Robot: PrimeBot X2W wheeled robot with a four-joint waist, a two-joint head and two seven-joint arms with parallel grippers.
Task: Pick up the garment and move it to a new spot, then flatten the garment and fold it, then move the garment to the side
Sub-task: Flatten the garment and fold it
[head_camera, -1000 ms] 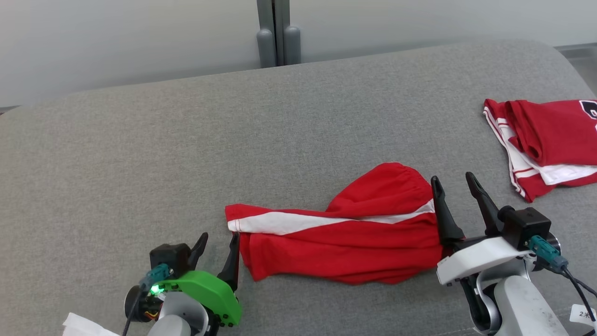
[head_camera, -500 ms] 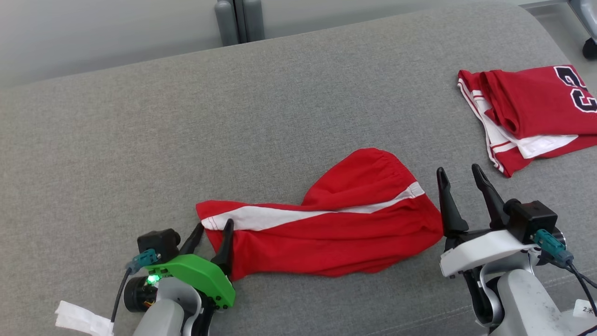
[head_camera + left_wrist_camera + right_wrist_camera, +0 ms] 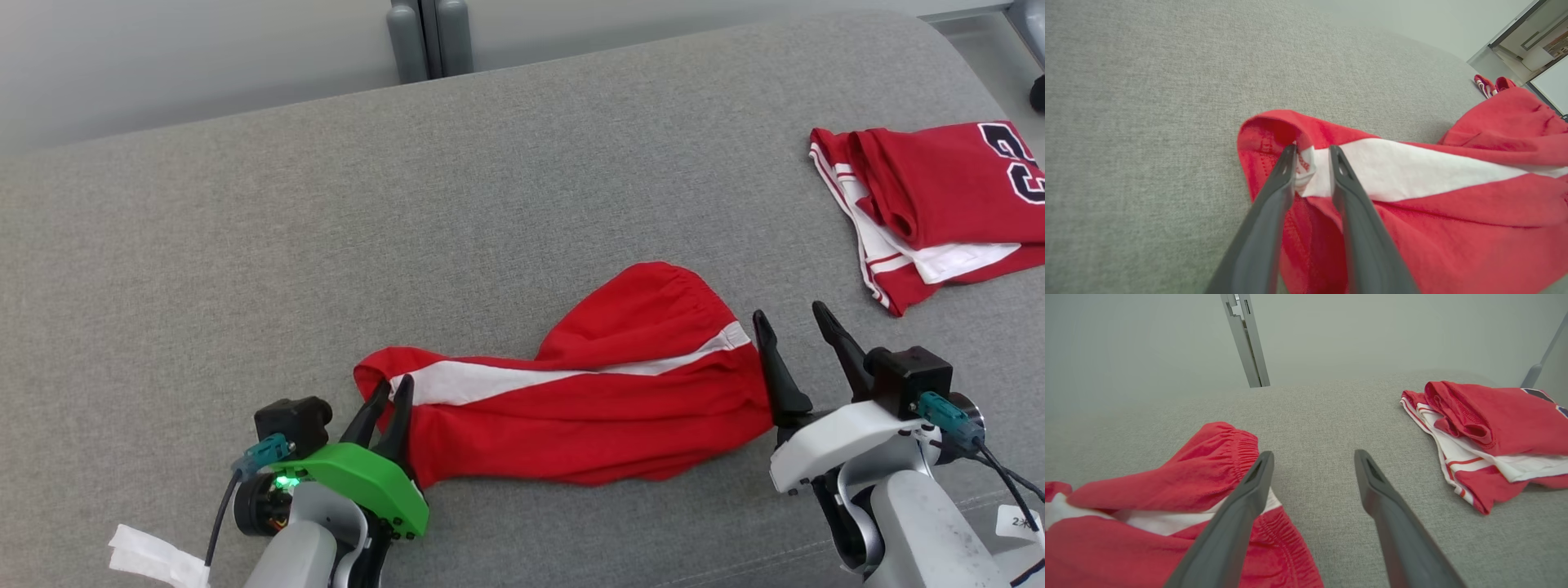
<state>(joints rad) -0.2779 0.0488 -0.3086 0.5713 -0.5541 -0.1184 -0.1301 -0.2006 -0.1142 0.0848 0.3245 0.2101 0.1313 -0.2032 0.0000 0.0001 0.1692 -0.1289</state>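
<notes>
Pinching hem corner of red shorts (image 3: 588, 416) with left fingers (image 3: 395, 385), nearly together, white stripe bunched between. Spread wide at right fingers (image 3: 788, 314), nothing between, just beside waistband end; touching or not, cannot tell. Lying on grey cushion (image 3: 245, 245), stretched from left fingers across to right fingers. Further off, right of right fingers, well apart: folded red jersey (image 3: 931, 196), white trim. Furthest, past cushion edge: grey post (image 3: 430, 37).

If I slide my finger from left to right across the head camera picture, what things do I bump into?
white scrap → left gripper → red shorts → right gripper → folded red jersey
</notes>
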